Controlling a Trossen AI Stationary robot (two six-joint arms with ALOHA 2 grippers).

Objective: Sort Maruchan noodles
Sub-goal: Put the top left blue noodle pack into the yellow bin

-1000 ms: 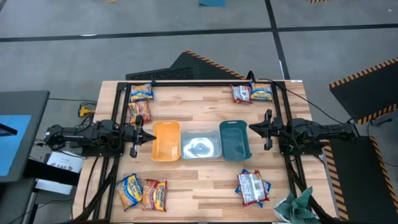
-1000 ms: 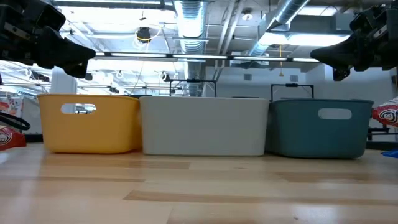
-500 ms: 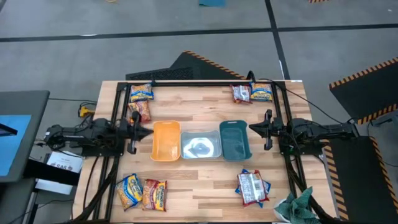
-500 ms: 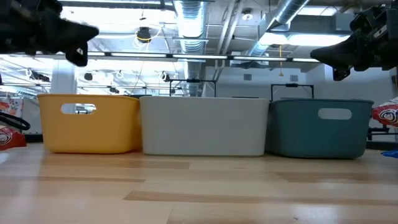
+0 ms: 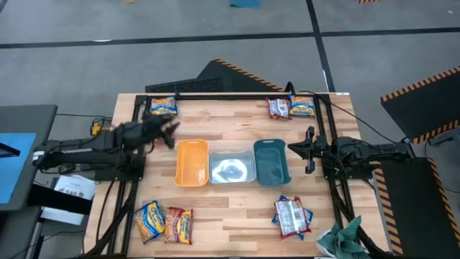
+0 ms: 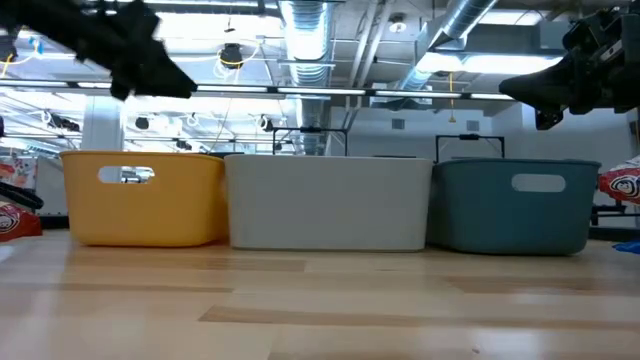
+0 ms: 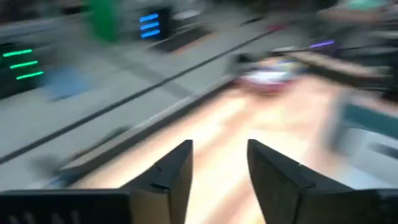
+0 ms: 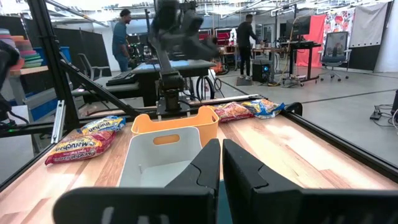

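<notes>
Maruchan noodles lie in groups on the table. A blue-and-yellow packet point(image 5: 163, 106) is at the far left, with a red-orange one point(image 8: 233, 111) beside it. Two packets point(image 5: 292, 107) are at the far right, two point(image 5: 164, 221) at the near left, and a white-and-red one on a blue one at the near right. My left gripper point(image 5: 169, 134) hangs open and empty above the table, by the orange tray's far left corner; its wrist view is blurred. My right gripper point(image 5: 309, 151) is shut and empty, raised just right of the teal tray.
Three trays stand in a row at mid-table: orange point(image 5: 192, 162), clear point(image 5: 232, 170) and teal point(image 5: 272, 162). A green cloth point(image 5: 341, 237) lies at the near right corner. A black frame rail point(image 5: 230, 96) runs along the far edge. People stand in the room behind.
My left gripper has risen and swung toward the table's far edge, turning to point toward the far right. It now stands over the place where the red-orange packet showed from above. My right arm has kept still.
</notes>
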